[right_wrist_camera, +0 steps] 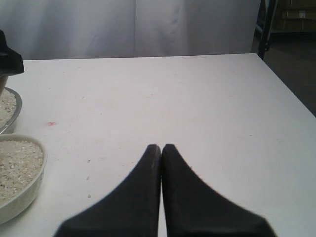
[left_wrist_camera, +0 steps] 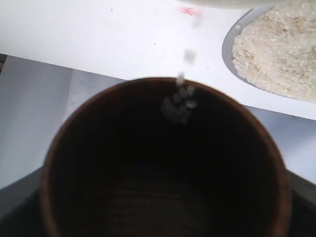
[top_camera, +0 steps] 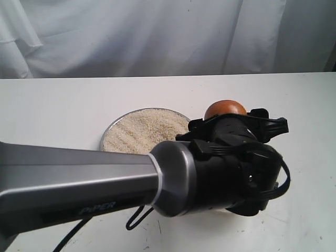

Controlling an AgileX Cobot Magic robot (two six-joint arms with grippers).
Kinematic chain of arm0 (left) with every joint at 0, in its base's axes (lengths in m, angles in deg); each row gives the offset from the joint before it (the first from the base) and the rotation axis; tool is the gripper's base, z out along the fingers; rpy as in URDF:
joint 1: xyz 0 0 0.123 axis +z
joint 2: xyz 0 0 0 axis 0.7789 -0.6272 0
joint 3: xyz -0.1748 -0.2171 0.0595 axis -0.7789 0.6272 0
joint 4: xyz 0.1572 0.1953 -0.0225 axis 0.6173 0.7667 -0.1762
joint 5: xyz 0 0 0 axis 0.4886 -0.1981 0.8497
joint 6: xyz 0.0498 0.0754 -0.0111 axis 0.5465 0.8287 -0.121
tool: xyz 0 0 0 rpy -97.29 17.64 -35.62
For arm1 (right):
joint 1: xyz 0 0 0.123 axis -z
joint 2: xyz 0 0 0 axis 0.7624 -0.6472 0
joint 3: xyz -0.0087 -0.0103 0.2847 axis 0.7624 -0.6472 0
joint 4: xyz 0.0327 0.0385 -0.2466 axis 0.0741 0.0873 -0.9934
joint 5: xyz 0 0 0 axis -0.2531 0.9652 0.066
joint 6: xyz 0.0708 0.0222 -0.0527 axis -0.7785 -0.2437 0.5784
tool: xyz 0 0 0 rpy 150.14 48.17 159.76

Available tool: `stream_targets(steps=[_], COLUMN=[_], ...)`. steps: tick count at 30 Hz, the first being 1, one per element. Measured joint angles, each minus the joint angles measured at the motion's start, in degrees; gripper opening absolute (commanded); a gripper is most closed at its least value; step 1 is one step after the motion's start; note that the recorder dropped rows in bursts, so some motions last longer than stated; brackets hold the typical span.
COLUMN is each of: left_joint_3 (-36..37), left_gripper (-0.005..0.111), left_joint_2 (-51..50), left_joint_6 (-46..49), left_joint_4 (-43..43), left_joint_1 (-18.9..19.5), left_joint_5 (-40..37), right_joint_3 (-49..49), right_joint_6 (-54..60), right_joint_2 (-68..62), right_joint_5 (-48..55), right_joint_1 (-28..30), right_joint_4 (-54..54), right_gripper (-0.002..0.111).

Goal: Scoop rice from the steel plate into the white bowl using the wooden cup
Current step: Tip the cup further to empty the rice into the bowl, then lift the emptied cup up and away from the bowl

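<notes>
My left gripper (top_camera: pixel 234 125) reaches across the table and is shut on the wooden cup (top_camera: pixel 226 108), which is tipped over. In the left wrist view the cup (left_wrist_camera: pixel 64 148) fills the frame with its dark inside, and a few grains of rice (left_wrist_camera: pixel 180 104) fall off its rim. The steel plate (top_camera: pixel 107 131) lies just left of the gripper, heaped with rice (top_camera: pixel 144 131). The white bowl (right_wrist_camera: pixel 29 190) holds rice (right_wrist_camera: pixel 15 165); in the exterior view my left gripper hides it. My right gripper (right_wrist_camera: pixel 161 147) is shut and empty, held well above bare table to the right of the bowl.
The left arm's grey link (top_camera: pixel 79 178) crosses the front of the table, with a black cable loop (top_camera: pixel 137 218) hanging under it. A white curtain (top_camera: pixel 157 31) closes off the back. The table's right edge (right_wrist_camera: pixel 289 89) is near my right gripper.
</notes>
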Motion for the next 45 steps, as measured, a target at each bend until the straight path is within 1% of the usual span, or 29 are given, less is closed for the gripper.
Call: stream_targets(steps=[7, 12, 18, 20, 21, 25, 29, 32, 34, 38, 45], left_joint_3=[1.58, 4.02, 4.02, 4.02, 4.02, 4.02, 4.02, 4.02, 4.02, 4.02, 4.02], left_gripper=[0.0, 0.0, 0.0, 0.0, 0.0, 0.0, 0.0, 0.0, 0.0, 0.0, 0.0], left_joint_2=[3.33, 3.33, 3.33, 3.33, 3.33, 3.33, 3.33, 3.33, 3.76, 6.58, 12.68], left_joint_6=[0.0, 0.0, 0.0, -0.55, -1.64, -2.47, -6.94, -14.8, -20.16, -26.14, -28.99], left_joint_4=[0.0, 0.39, 1.26, 1.44, 2.12, 2.8, 2.57, 2.19, -0.41, -9.43, -29.55], left_joint_1=[-1.05, -1.33, -1.33, -0.87, -0.05, 1.72, 1.8, 1.92, 2.29, 3.92, 9.87], left_joint_5=[-0.15, -0.15, 0.12, 1.14, 2.39, 3.01, 3.52, 4.85, 7.0, 11.04, 16.38], right_joint_3=[0.0, 0.0, 0.0, 0.0, 0.0, 0.0, 0.0, 0.0, 0.0, 0.0, 0.0], right_joint_6=[0.0, 0.0, 0.0, 0.0, 0.0, 0.0, 0.0, 0.0, 0.0, 0.0, 0.0], right_joint_2=[0.0, 0.0, 0.0, 0.0, 0.0, 0.0, 0.0, 0.0, 0.0, 0.0, 0.0], right_joint_5=[0.0, 0.0, 0.0, 0.0, 0.0, 0.0, 0.0, 0.0, 0.0, 0.0, 0.0], right_joint_1=[0.0, 0.0, 0.0, 0.0, 0.0, 0.0, 0.0, 0.0, 0.0, 0.0, 0.0], right_joint_4=[0.0, 0.0, 0.0, 0.0, 0.0, 0.0, 0.0, 0.0, 0.0, 0.0, 0.0], right_gripper=[0.0, 0.0, 0.0, 0.0, 0.0, 0.0, 0.0, 0.0, 0.0, 0.0, 0.0])
